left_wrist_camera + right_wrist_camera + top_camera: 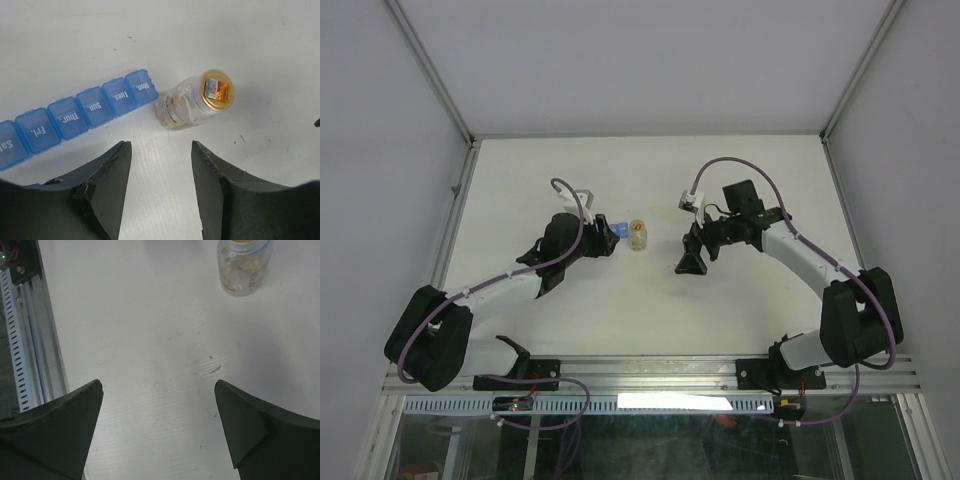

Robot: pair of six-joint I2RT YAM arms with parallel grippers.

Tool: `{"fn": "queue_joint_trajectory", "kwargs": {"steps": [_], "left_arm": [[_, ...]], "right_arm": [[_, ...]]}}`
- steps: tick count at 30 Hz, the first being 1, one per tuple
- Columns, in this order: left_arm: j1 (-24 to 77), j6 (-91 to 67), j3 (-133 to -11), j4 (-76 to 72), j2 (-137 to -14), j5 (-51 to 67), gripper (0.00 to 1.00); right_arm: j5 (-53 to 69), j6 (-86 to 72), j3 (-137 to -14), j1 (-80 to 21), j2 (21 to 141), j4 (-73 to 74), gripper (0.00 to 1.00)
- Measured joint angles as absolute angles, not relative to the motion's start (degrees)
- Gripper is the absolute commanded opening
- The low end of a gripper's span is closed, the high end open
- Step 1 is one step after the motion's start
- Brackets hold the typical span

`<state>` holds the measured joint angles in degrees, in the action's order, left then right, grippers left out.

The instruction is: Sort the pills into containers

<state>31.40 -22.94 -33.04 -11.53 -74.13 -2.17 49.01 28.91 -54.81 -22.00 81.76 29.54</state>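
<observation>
since the pills (233, 272) sit inside the bottle (195, 102) just beside the closed blue containers (75, 112) on the surface (250, 40), the left fingers (112, 175) and right fingers (250, 425) stand open and empty, presumably to approach that bottle.

The pill box (85, 107) is a narrow strip of translucent blue compartments lying flat on the white counter (225, 30). Its lids are marked with day names and look shut. Its "Mon." end sits just beside a small clear bottle (192, 102), where the orange-tan pills (235, 272) lie.
</observation>
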Motion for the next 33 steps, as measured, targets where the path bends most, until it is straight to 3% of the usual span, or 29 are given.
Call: {"fn": "queue_joint_trajectory", "kwargs": {"steps": [7,14,18,20,24,30,33], "left_arm": [[31.0,-20.0,-33.8,-12.5,-76.6,-2.7,0.59],[30.7,-18.0,-33.6,-14.3,-75.7,-3.4,0.83],[28.6,-19.3,-31.5,-16.7,-72.4,-4.5,0.80],[25.4,-21.1,-31.3,-17.9,-72.0,-3.3,0.69],[20.2,-24.1,-32.4,-18.0,-74.0,1.6,0.56],[19.5,-26.2,-33.6,-18.0,-76.0,8.1,0.58],[19.5,-27.0,-33.2,-18.3,-75.7,10.2,0.64]], "right_arm": [[49.4,29.7,-54.7,-22.3,80.6,28.9,0.98],[49.1,35.0,-54.8,-22.4,78.7,28.7,1.00],[49.4,38.5,-55.5,-22.5,78.5,27.7,0.97],[49.3,38.0,-55.8,-22.7,78.5,25.6,0.97],[47.5,34.7,-56.0,-23.2,79.3,20.5,0.97],[46.0,29.8,-55.2,-24.2,80.6,14.4,0.96],[41.6,28.0,-55.5,-28.1,83.5,12.0,0.96]]}}
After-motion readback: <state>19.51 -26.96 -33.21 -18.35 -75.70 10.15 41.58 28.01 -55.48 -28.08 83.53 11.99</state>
